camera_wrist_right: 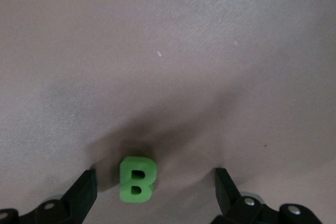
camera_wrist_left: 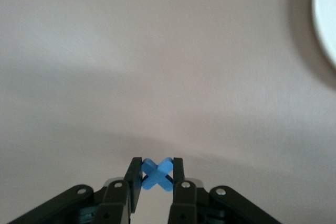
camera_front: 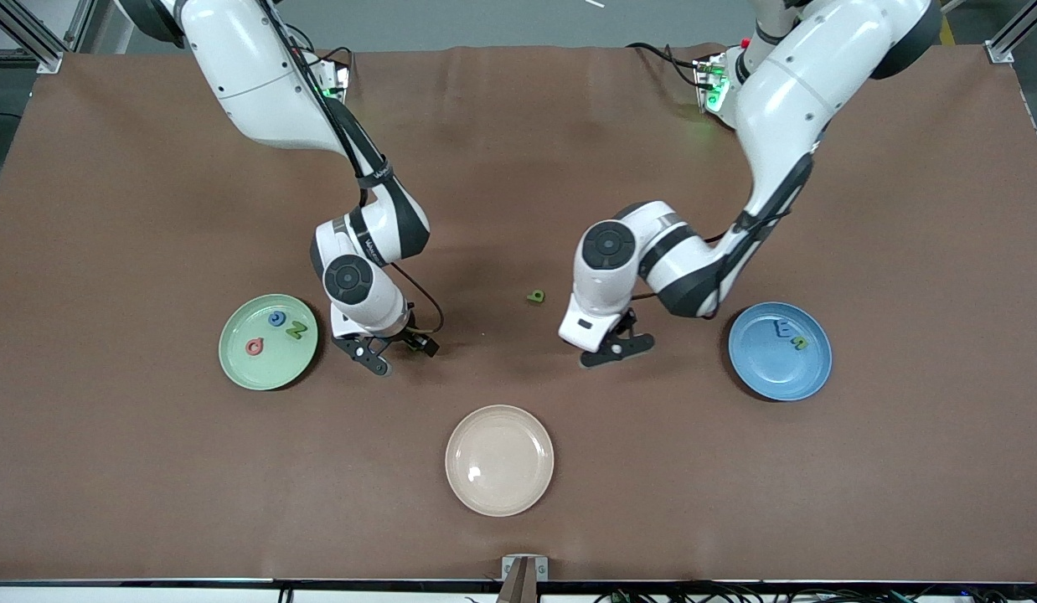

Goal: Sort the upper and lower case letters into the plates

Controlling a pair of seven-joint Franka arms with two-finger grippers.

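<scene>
Letters Split Between Green and Blue Plates

Plates sit toward opposite ends of the brown table (camera_front: 150,469). The pale green plate (camera_front: 268,342), toward the right arm's end, holds a blue o (camera_front: 276,318), a green Z (camera_front: 296,330) and a red d (camera_front: 255,346). The blue plate (camera_front: 779,351), toward the left arm's end, holds a blue E (camera_front: 782,329) and a small green letter (camera_front: 800,342) just beside it. A cream-beige plate (camera_front: 499,460) lies near the table's front edge, between the two. A loose green letter (camera_front: 535,296) lies on the bare table near its middle.

The left end effector (camera_wrist_left: 157,174) is clamped on a blue X (camera_wrist_left: 157,174), beside the blue plate. The right end effector (camera_wrist_right: 155,187) is spread wide around a green B (camera_wrist_right: 137,179) that rests on the table, beside the green plate.
</scene>
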